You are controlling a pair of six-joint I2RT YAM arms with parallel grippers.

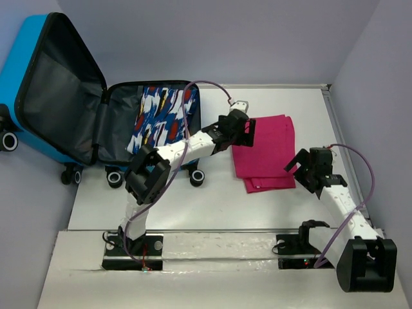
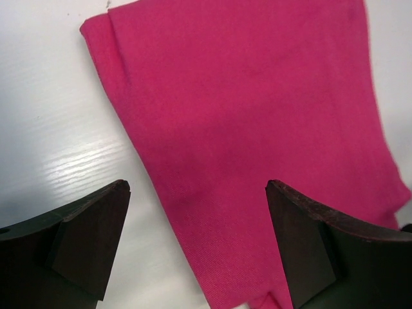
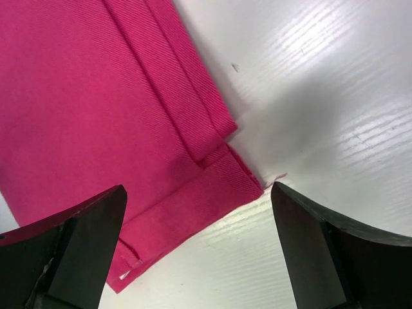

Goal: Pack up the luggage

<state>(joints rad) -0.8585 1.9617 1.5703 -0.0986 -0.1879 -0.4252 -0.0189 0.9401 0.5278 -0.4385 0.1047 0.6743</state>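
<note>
the left gripper (image 2: 196, 199) hung spread over an edge of the folded pink cloth (image 1: 265, 151), the right gripper (image 3: 198, 193) spread at its corner, likely to lift it off the bench (image 1: 212, 206) together. the open suitcase (image 1: 29, 48) lay left of both.

Item count, positions referenced to the luggage (image 1: 64, 103): luggage, quantity 1; wheels (image 1: 114, 178) visible on it, quantity 4; patterned pouch (image 1: 161, 119), quantity 1, inside the luggage's right half; folded pink cloth (image 1: 267, 158), quantity 1, on the table (image 1: 212, 206) to the right of the luggage, apart from it; robot arms, quantity 2, namely left arm (image 1: 187, 147) and right arm (image 1: 344, 206); purple cables (image 1: 209, 82), quantity 2, one per arm; black base plates (image 1: 132, 251), quantity 2, nearer the camera than the luggage
</note>
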